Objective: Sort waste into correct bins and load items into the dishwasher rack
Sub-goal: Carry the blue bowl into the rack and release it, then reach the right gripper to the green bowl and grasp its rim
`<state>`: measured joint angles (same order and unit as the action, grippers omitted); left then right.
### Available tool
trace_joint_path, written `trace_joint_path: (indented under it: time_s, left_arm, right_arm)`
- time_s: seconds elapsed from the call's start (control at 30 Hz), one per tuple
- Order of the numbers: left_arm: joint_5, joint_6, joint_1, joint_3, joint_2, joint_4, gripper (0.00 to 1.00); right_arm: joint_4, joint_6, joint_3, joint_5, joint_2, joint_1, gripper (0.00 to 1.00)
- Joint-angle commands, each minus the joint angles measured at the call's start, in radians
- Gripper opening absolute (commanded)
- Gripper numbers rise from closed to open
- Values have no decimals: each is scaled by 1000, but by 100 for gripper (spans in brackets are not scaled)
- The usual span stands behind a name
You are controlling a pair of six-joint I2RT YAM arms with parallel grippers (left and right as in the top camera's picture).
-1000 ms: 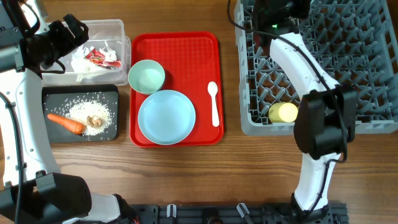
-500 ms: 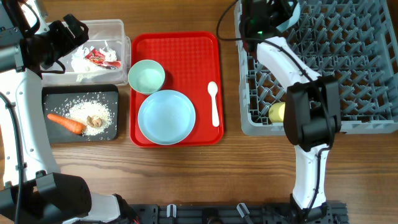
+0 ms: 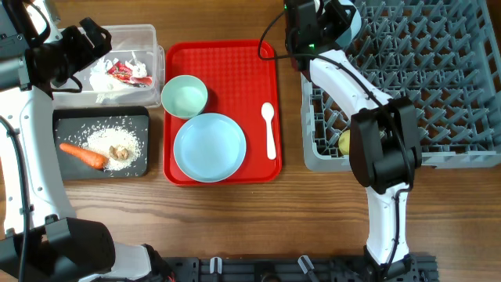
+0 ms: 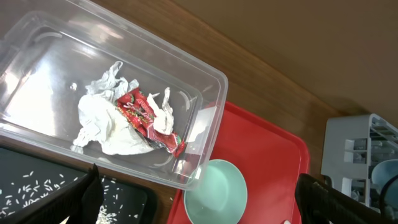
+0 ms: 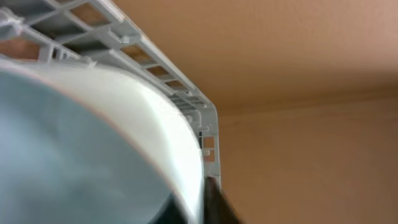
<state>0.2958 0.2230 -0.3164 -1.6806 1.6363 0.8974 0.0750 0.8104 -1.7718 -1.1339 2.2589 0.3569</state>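
Dishwasher rack (image 3: 438,86): its far-left corner lies directly under the right gripper (image 3: 330,19).

Light-blue bowl (image 5: 93,137): at that gripper, above the rack corner and not yet among the pegs. One dark finger shows against the rim, so the gripper appears clamped on it.

Handling (judged): rigid, light, smooth-walled and likely slick. The rim pinch is the sensible hold, though the bowl may swing.

Left gripper (image 3: 88,37): fingers spread wide and empty, with the clear tub (image 3: 149,35) beneath it.

Change over the last second: the right gripper and bowl have slid left along the rack's far edge. The forearm now hides most of the yellow cup (image 3: 344,142). The left arm has not moved.
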Motion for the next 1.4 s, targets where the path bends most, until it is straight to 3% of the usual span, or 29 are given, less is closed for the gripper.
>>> trace_joint_path:
  time_s: [0.0,0.1,0.13,0.5,0.63,0.8,0.97,1.07,1.2,1.23,1.37]
  left_arm:
    - [-6,-5,-2,-6,1,-2,100]
    - [-6,-5,-2,-6,1,-2,100]
    - [-6,-5,-2,-6,1,-2,100]
    - [-6,-5,-2,-6,1,-2,100]
    - [-6,-6,-2,-6,1,-2,100]
    - [-6,-5,-2,-6,1,-2,100]
    - [-6,-5,-2,-6,1,-2,100]
    - [-6,-5,-2,-6,1,-2,100]
    - [-6,-5,-2,-6,1,-2,100]
    - [-6,-6,-2,-6,1,-2,100]
    - [-6,-5,-2,-6,1,-2,100]
  right_arm:
    - [9,-2,0,-4,10,31,40]
    - [9,-14,0,14,10,68,91]
    - [3,-29,0,29,10,79,100]
    - [-128,-34,-1,58,1,159,100]
    - [-62,-242,-2,106,-34,178,100]
    - [322,-645,-4,655,-140,202,100]
    - [397,-820,-4,1279,-182,202,100]
    - [389,-953,-2,1455,-167,202,100]
    - [389,-1077,-2,1475,-108,218,98]
    - [389,-1100,-2,1476,-93,225,96]
    - [379,-1163,-1,1442,-14,286,64]
